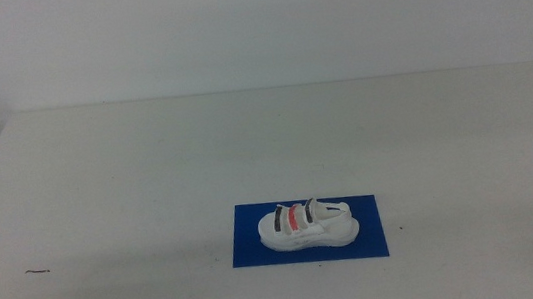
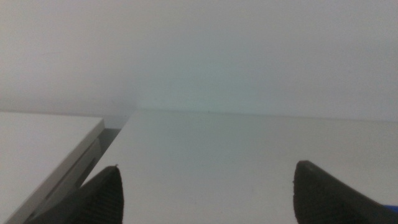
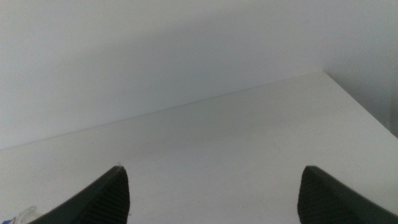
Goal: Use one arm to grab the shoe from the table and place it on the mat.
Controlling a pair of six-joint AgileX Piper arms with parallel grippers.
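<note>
Shoe: the shoe (image 1: 307, 227) lies on its sole on the mat (image 1: 259, 256), toe end toward the picture's left, heel end toward the right, inside the mat's edges on all sides.
Mat: flat blue rectangle on the tabletop (image 1: 148, 173), near the front and a little right of centre in the middle view.
Straps: 3 across the upper, 2 dark with 1 red between them.
Left gripper: the left gripper (image 2: 205, 193) has its jaws spread wide with bare tabletop between them and nothing held; in the middle view only a dark tip shows at the bottom-left corner, well apart from the shoe.
Right gripper: the right gripper (image 3: 211, 190) is also spread wide and empty over bare tabletop; it does not show in the middle view.
Task state: judged from how things lie, the shoe is already placed and both arms wait clear of it.
Handling: the shoe looks small and light; the thick sole seems fairly stiff, the straps softer and likely to give under pressure.
Grip spot: if it had to be taken up again, closing across the sole's 2 long sides near the middle strap looks safest; pinching a strap alone could let the shoe swing or slip.
Risk: the thin mat may shift if a jaw drags on it.
</note>
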